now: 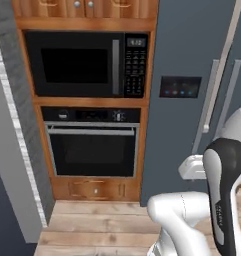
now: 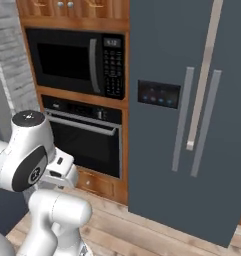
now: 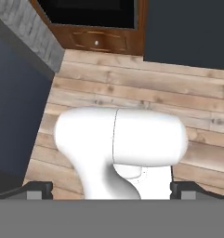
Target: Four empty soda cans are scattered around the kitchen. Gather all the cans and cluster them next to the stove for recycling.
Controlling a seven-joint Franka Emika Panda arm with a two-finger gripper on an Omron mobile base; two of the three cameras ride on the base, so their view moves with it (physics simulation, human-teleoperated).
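Left to right across the base views: a grey brick wall edge (image 1: 12,100), then a wood cabinet column with a black microwave (image 1: 87,64) over a black built-in wall oven (image 1: 92,142) and a small drawer (image 1: 94,189) at the bottom, then a dark grey fridge (image 2: 192,115) with long vertical handles, plank floor (image 1: 92,225) below. No soda can and no stove can be made out in this stretch of kitchen — their location cannot be told, so which way a can lies from the hand, and how its long axis runs, cannot be judged yet.

The gripper (image 3: 111,190) is tucked low and pointed down at the floor; its finger tips (image 3: 39,189) are seen standing wide apart at the bottom of the hand view with nothing between them — released, nothing grasped.

Judged: search phase, nothing gathered in sight. The base most likely needs to be driven or turned toward the counters before any reach can be planned.
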